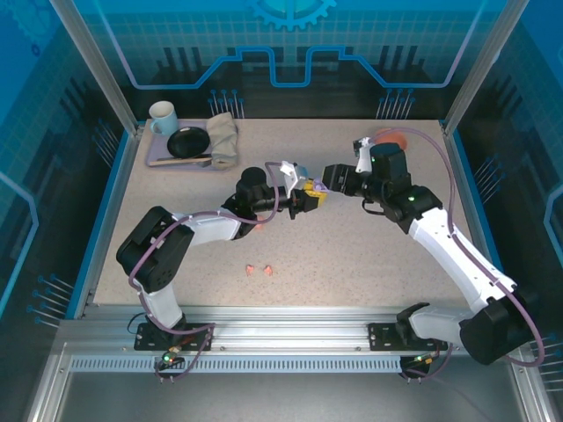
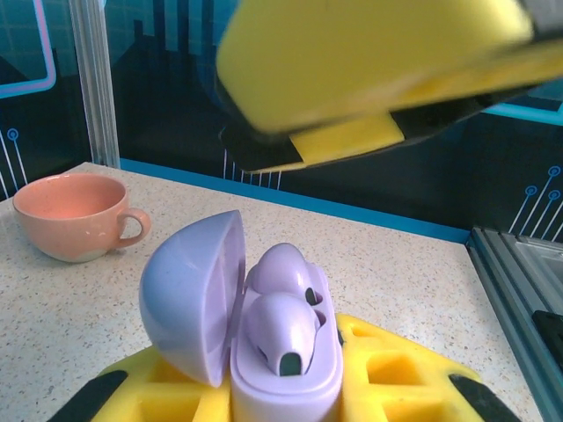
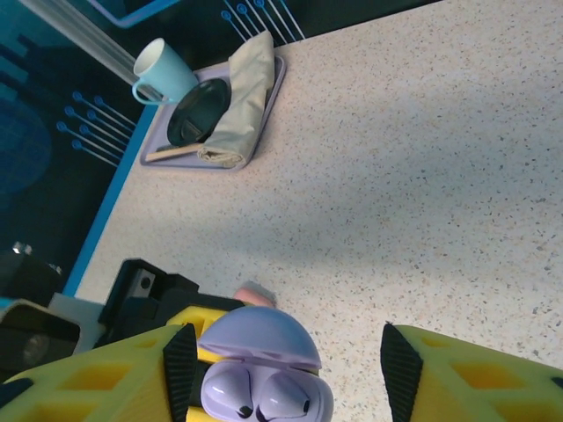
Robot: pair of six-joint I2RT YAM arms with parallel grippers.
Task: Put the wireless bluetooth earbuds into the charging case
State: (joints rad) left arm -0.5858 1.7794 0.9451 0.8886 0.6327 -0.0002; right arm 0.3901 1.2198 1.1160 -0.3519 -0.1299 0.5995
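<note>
The lilac charging case (image 2: 281,369) stands upright with its lid (image 2: 189,294) swung open, and my left gripper (image 2: 286,396) is shut on its base. Two lilac earbuds (image 2: 280,330) sit in its wells. In the right wrist view the same case (image 3: 264,391) with both earbuds (image 3: 259,396) lies between the spread fingers of my open right gripper (image 3: 286,369), nearer the left finger (image 3: 106,378). From above, the two grippers meet mid-table: left gripper (image 1: 305,199), right gripper (image 1: 324,186). Two salmon-pink earbuds (image 1: 259,270) lie loose on the table in front of the left arm.
A pink cup (image 1: 391,139) stands at the back right, behind the right arm. At the back left a lilac tray (image 1: 160,162) holds a pale blue mug (image 1: 163,117), a black dish (image 1: 188,141) and a folded cloth (image 1: 223,137). A small pink object (image 3: 255,293) lies on the table under the left arm.
</note>
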